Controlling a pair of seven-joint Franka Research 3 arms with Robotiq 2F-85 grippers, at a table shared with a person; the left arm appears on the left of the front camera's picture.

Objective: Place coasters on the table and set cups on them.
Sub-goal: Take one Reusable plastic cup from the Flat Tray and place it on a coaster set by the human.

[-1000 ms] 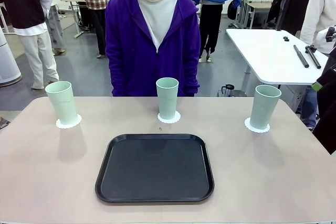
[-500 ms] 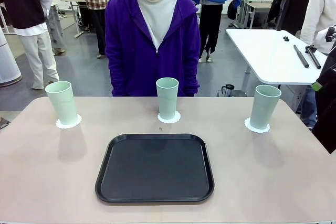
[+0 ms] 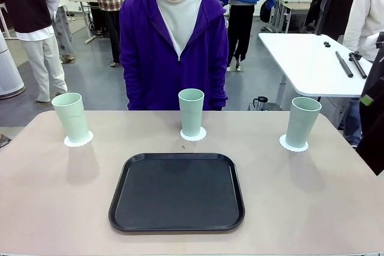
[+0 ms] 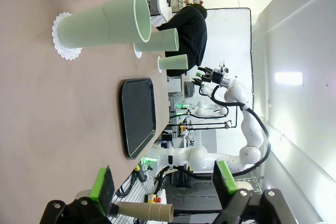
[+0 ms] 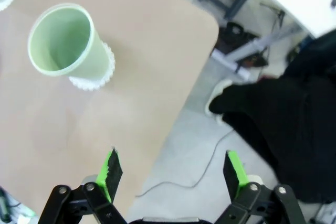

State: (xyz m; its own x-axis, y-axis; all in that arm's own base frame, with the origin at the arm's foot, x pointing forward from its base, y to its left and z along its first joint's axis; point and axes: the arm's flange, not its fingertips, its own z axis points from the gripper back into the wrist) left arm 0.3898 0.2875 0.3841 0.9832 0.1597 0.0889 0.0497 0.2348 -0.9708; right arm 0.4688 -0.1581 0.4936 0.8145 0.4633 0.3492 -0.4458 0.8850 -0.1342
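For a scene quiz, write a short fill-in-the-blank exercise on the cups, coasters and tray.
1. Each of the three cups stands upright on its own ____.
2. The black tray holds ____ cups.
3. The tray lies nearest the ____ cup of the row.
4. The right gripper hangs with its jaws ____, holding nothing.

Missing words: coaster; no; middle; open

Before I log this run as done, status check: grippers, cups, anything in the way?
Left gripper open, right gripper open, both holding nothing. Three cups upright, each on its coaster. Black tray bare, mid-table.
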